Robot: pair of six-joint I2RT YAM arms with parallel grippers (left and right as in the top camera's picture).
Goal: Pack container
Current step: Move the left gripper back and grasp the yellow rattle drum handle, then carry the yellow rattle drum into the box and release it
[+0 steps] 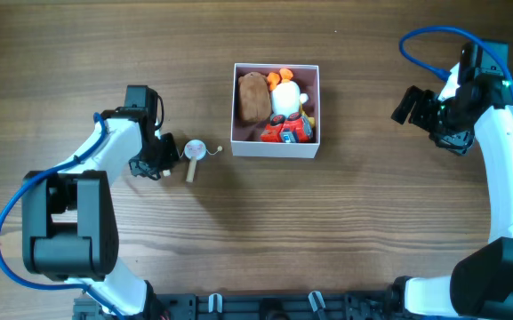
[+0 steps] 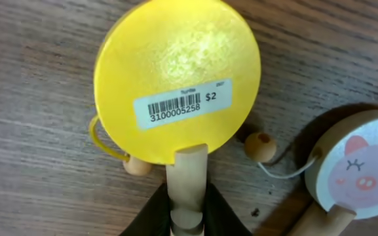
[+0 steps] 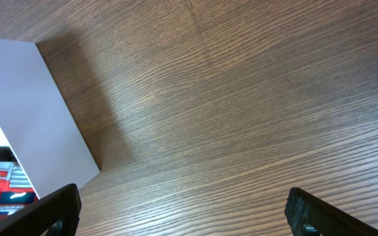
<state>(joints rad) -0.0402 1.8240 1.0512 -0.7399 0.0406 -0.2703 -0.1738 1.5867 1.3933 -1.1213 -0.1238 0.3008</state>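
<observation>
The container point(image 1: 276, 148) is a square white box at the table's middle, holding a brown plush point(image 1: 253, 98), a white and orange toy point(image 1: 285, 94) and a red truck point(image 1: 285, 132). My left gripper point(image 1: 158, 164) is to its left, low at the table. In the left wrist view it point(image 2: 187, 211) is shut on the wooden handle of a yellow rattle drum point(image 2: 175, 78) with a barcode sticker. A second drum with a pig face point(image 2: 362, 174) lies just beside it point(image 1: 195, 150). My right gripper point(image 1: 412, 105) is open and empty point(image 3: 182, 210), right of the container's white wall point(image 3: 31, 111).
Bare wood table lies between the pig drum and the container, and between the container and my right gripper. The red truck point(image 3: 8, 187) shows over the container's wall in the right wrist view.
</observation>
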